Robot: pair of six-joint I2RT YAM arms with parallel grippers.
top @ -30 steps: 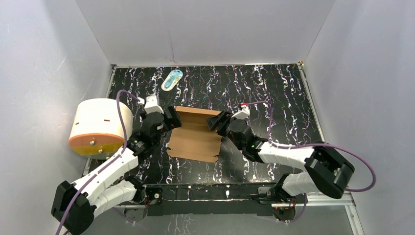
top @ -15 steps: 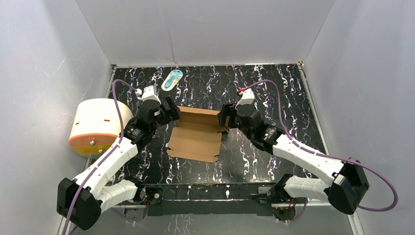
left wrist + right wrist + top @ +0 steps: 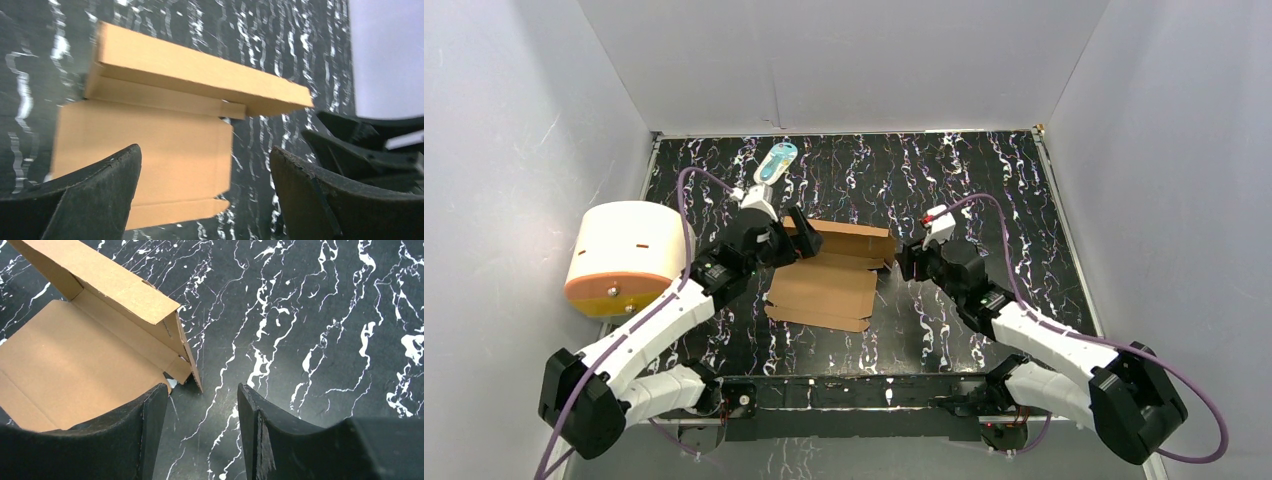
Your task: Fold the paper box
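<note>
The paper box (image 3: 829, 280) is brown cardboard lying mid-table, its base flat and its far flap (image 3: 852, 240) raised and folded over. My left gripper (image 3: 799, 240) is open and empty at the box's far left corner. My right gripper (image 3: 904, 262) is open and empty just off the box's far right corner. The left wrist view shows the box (image 3: 150, 135) between my open fingers (image 3: 100, 200), with the right gripper's fingers beyond. The right wrist view shows the box's corner (image 3: 180, 350) just ahead of my open fingers (image 3: 150, 430).
A white-and-orange cylinder (image 3: 627, 257) stands at the table's left edge beside my left arm. A small teal-white packet (image 3: 776, 162) lies near the back wall. White walls enclose the black marbled table (image 3: 984, 190).
Both grippers have moved off the raised flap: the left swung right, the right drew back to the right. The flap now stands unheld, shifted slightly right.
</note>
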